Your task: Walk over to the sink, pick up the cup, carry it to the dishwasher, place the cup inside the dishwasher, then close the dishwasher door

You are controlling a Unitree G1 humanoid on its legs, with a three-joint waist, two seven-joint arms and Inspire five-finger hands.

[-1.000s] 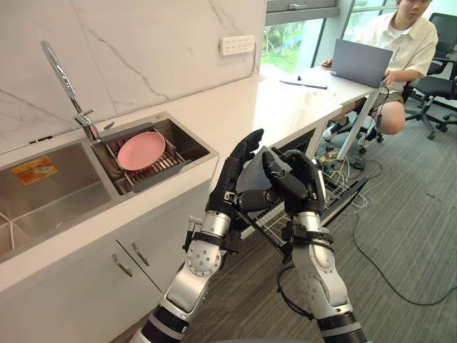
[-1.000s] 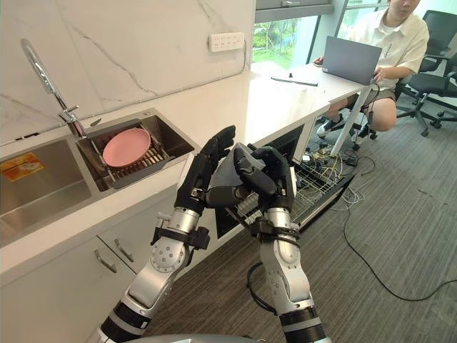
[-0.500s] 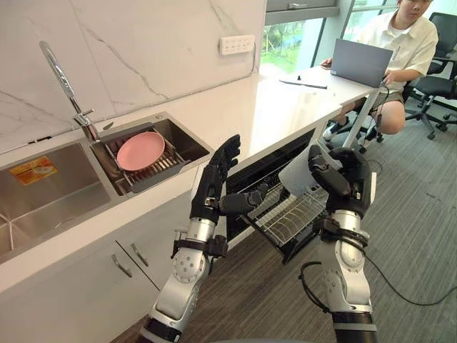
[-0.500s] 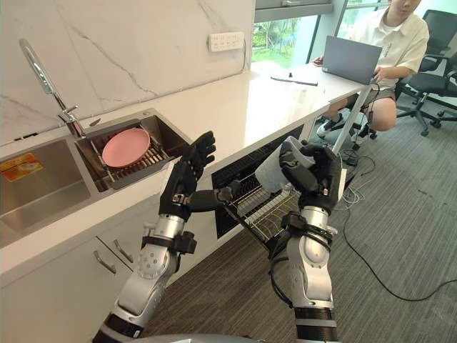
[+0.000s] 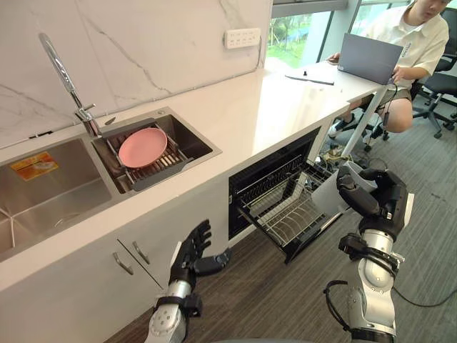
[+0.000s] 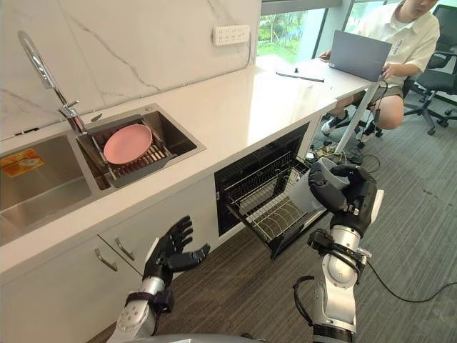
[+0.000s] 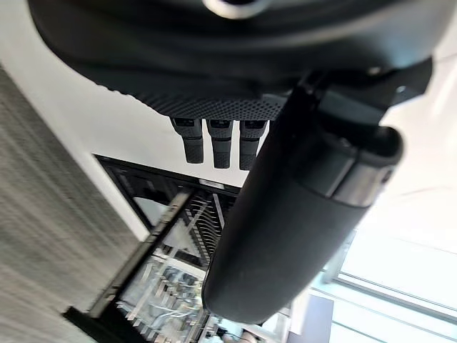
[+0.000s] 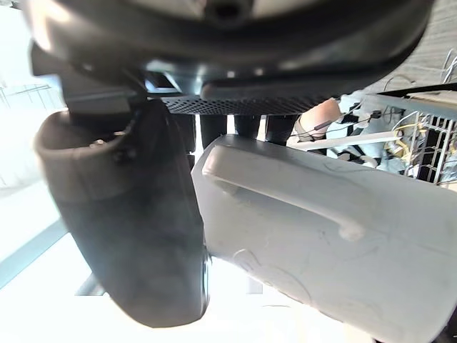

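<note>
Left eye view first: the pick-up and the carry looked done to me, since the right hand (image 5: 373,199) had its fingers wrapped round the cup (image 5: 328,195) and was holding it up by the outer end of the pulled-out rack (image 5: 284,212), above it and not set in yet. So what's left, I'd say, was lowering it in, letting go, and shutting the door (image 5: 289,251), which hung wide open. The left hand (image 5: 190,255) sat low in front of the cabinets, fingers spread apart, holding nothing. A pink plate (image 5: 142,147) lay in the sink (image 5: 196,141), well apart from all this, and a person (image 5: 410,36) sat at a laptop at the far end of the counter. Right eye view showed the same: cup tipped on its side, hand clamped on it, just beside the rack's edge. Left wrist view: fingers straight in a row, thumb out, nothing between them, with the rack and open dishwasher past them. Right wrist view was the best look at the cup: pale grey, smooth, plain, with a long slim handle running along its side, wedged between thumb and fingers. Couldn't tell which way its mouth faced.
</note>
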